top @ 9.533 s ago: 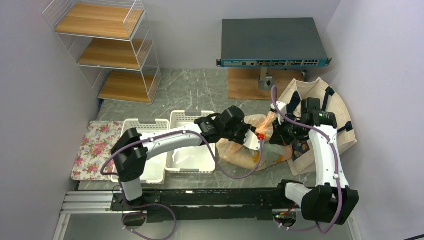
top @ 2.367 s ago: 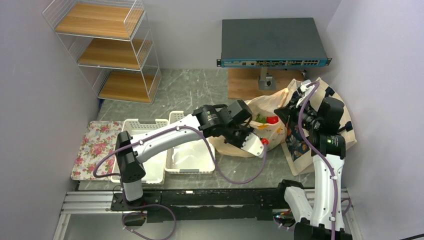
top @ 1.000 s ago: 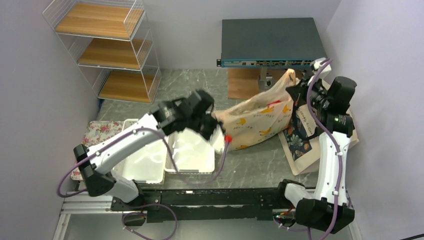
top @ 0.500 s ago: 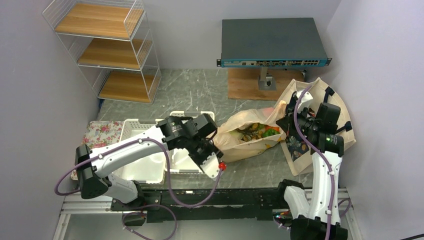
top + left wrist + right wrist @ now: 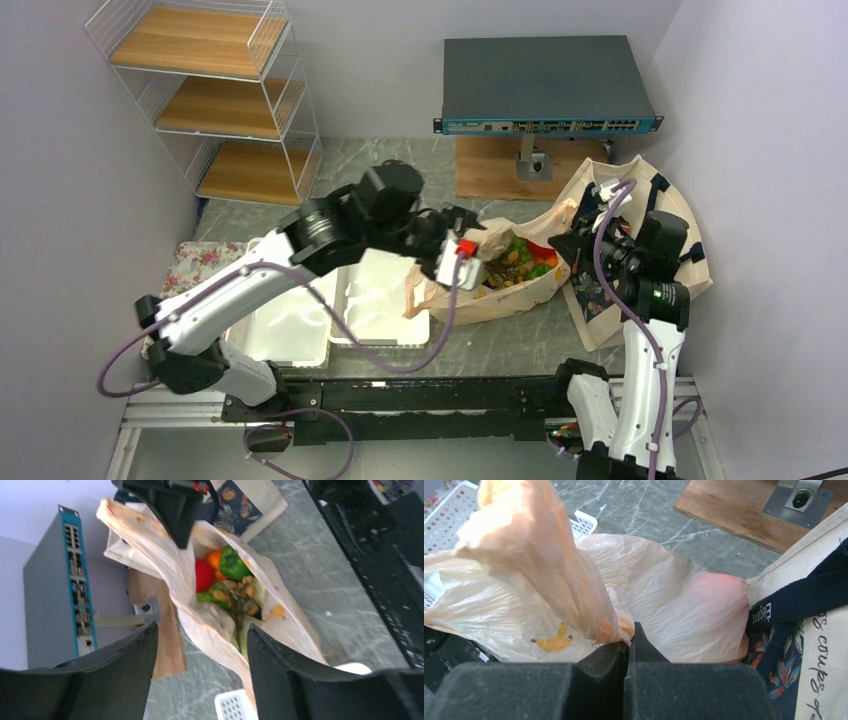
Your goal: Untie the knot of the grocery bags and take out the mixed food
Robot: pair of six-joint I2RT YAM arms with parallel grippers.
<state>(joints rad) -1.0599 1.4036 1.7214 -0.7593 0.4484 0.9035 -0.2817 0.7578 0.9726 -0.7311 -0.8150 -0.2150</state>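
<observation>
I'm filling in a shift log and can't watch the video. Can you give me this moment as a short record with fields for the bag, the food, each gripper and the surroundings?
plastic bag: lying on the table, mouth open, no knot showing
mixed food: inside the bag, not yet taken out; red, green and orange pieces visible
left gripper: open, jaws apart at the bag's mouth
right gripper: shut on the bag's right edge
canvas tote: right of the bag
white baskets: left of the bag
</observation>
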